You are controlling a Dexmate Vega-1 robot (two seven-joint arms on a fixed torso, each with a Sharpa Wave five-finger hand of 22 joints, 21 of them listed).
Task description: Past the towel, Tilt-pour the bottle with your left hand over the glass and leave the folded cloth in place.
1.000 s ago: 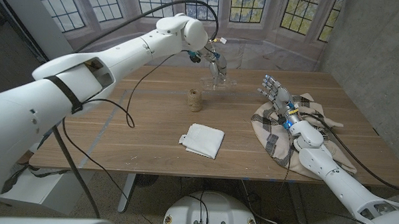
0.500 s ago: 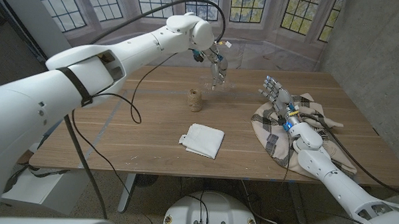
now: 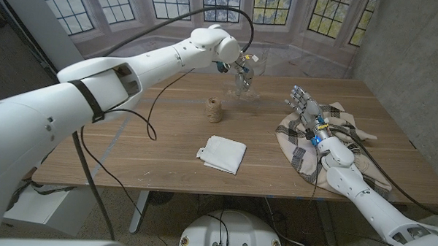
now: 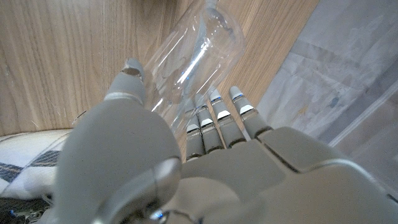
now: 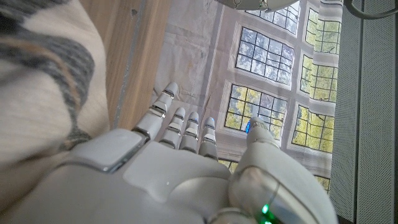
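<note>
The clear bottle [image 4: 198, 56] is wrapped in my left hand [image 3: 239, 65] at the table's far side, its long axis tilted above the tabletop. My right hand [image 3: 304, 105] waits empty, fingers apart, above the checked towel [image 3: 306, 144].

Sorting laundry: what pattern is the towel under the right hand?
Cream with dark plaid stripes, the towel; clearest in the head view.

White arms, black cables, grey-jointed hands
</note>
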